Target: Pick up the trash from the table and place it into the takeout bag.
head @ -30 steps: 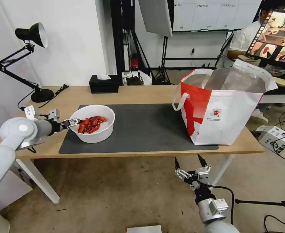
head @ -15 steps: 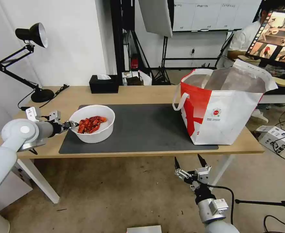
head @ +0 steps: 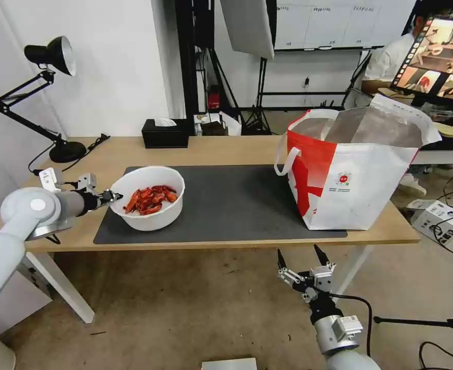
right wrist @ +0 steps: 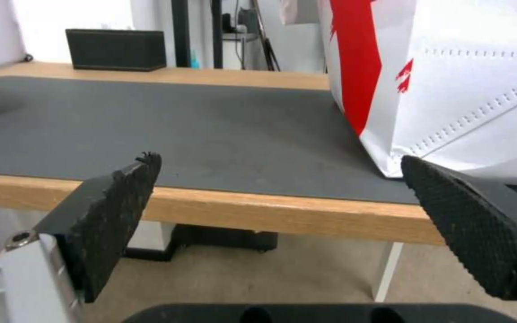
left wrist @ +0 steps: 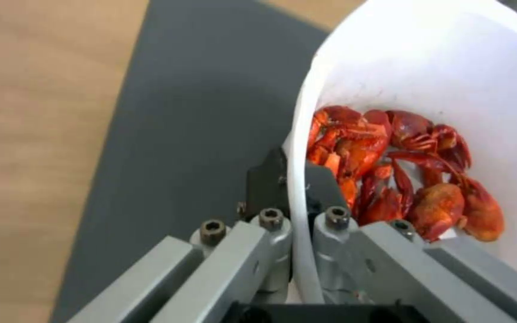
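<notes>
- The right gripper [head: 299,258] hangs below the near edge of the tabletop [head: 226,149], over the floor, and its jaws are spread wide with nothing between them.
- In the right wrist view the right gripper's two black pads [right wrist: 118,211] stand far apart, and the dark grey mat [right wrist: 168,130] and the bottom of the bag lie beyond them.
- The left gripper [head: 114,196] reaches in from the left side, and its jaws pinch the left rim of the white bowl [head: 149,218].
- The left wrist view shows one jaw outside the bowl wall and one inside, with the thin rim between them.
- The bowl sits at the left end of the mat, and red crayfish shells [head: 150,199] lie in it.
- The takeout bag [head: 349,180] stands upright on the right end of the tabletop, well apart from the bowl, with its mouth open.
- A black tissue box [head: 165,133] stands at the far edge of the tabletop, and a black desk lamp [head: 46,92] stands at the far left.
</notes>
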Robot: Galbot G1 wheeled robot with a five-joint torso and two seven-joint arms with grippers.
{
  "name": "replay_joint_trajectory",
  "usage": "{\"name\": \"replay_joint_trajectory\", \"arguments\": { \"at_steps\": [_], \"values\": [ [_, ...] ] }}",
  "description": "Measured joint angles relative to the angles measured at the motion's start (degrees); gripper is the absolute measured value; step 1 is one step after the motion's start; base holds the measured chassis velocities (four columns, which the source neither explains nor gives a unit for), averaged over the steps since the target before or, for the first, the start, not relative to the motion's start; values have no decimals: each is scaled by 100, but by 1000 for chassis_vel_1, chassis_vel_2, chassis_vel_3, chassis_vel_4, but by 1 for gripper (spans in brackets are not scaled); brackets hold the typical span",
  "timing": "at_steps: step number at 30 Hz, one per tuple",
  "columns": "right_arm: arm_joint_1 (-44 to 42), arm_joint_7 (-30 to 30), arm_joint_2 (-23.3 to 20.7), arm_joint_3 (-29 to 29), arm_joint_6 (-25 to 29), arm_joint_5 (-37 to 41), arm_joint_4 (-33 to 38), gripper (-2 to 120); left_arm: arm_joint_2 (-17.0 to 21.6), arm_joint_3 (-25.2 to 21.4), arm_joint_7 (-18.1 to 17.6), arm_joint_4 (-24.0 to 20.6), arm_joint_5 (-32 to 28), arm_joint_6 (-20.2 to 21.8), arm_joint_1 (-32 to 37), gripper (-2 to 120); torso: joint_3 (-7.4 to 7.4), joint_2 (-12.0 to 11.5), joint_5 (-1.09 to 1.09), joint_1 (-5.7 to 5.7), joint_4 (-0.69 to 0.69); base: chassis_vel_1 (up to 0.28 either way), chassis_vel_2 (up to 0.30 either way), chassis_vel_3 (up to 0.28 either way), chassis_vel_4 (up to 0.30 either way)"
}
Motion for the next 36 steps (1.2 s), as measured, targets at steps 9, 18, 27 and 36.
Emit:
{"name": "replay_joint_trajectory", "arguments": {
  "at_steps": [9,18,27,36],
  "values": [
    [0,0,0,0,0,0,0,100,-25,881,307,-518,1051,-566,-690,0,0,0,1,0,-2,0,0,0,0],
    [0,0,0,0,0,0,0,100,-172,1546,661,-799,1935,-1020,-1159,0,1,0,0,0,-1,0,0,0,0],
    [0,0,0,0,0,0,1,100,-313,1893,630,-709,1871,-1036,-1626,0,1,0,-1,1,0,0,0,0,0],
    [0,0,0,0,-1,0,0,100,-708,2761,391,-412,1423,-1017,-2806,0,0,0,1,1,1,0,0,0,0]
  ]
}}
